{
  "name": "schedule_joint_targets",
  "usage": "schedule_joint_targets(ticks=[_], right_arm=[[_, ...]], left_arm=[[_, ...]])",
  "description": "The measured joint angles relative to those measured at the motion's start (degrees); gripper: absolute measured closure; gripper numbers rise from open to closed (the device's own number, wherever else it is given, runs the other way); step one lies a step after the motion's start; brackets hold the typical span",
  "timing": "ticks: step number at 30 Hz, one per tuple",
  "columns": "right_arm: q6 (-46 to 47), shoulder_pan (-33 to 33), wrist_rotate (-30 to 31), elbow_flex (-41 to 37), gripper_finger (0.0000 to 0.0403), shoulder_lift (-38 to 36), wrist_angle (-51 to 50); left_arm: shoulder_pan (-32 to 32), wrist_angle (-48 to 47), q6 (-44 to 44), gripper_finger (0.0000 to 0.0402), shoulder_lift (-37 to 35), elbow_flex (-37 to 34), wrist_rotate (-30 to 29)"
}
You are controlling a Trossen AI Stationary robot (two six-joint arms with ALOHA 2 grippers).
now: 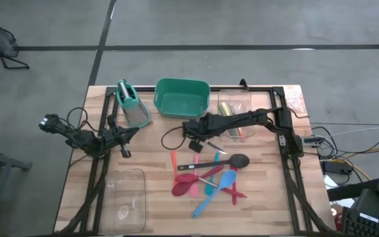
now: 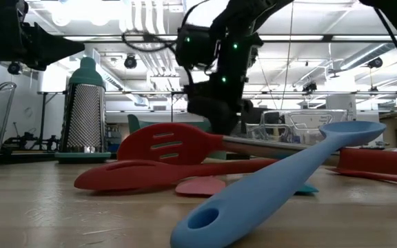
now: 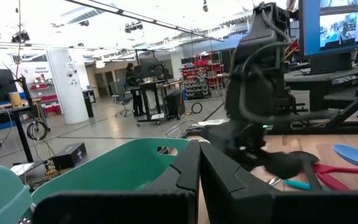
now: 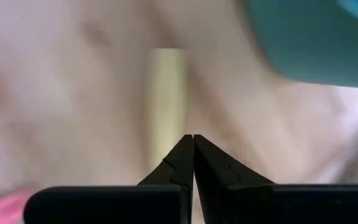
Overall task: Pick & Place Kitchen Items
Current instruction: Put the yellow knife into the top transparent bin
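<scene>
- My right gripper [image 1: 195, 143] hangs over the middle of the pale butcher-block wooden table [image 1: 156, 197], reached in from the right side, just in front of the green plastic tub [image 1: 181, 97]
- Its two dark fingers [image 4: 188, 158] are pressed together tip to tip, nothing between them; through my right wrist camera a pale yellow handle-like strip [image 4: 166, 93] lies on the wood straight past the tips, blurred, so I cannot tell which tool it is
- My left gripper [image 1: 125, 137] waits near the table's left edge, beside the metal box grater with the teal handle [image 1: 131, 104]; its fingers [image 3: 188, 174] are also closed against each other, empty
- The kitchen items lie in a loose heap on the table just beyond my right gripper: a black ladle with a long black handle [image 1: 232, 161], a light blue silicone spoon [image 1: 217, 189], a red slotted silicone spatula [image 1: 186, 186], and a thin pink-red utensil [image 1: 174, 160] a little apart at the heap's left
- From table height the blue spoon [image 2: 281, 179] lies closest, with the red slotted spatula [image 2: 167, 142] resting across another red utensil [image 2: 143, 173] behind it
- A clear plastic bin [image 1: 235, 108] to the right of the green tub holds a few yellow and wood-coloured tools
- Another clear bin [image 1: 125, 197] sits at the near left of the table
</scene>
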Motion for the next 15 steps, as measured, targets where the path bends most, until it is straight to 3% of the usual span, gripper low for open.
schedule_joint_targets(ticks=[10, 15], right_arm=[[0.0, 0.11, -4.78, -0.02, 0.0391, -0.12, 3.33], [-0.44, -0.56, -9.03, 0.0, 0.0351, -0.18, 5.65]], left_arm=[[-0.02, 0.02, 0.0, 0.039, 0.0, 0.0, 0.01], [0.0, 0.0, 0.0, 0.039, 0.02, -0.01, 0.01]])
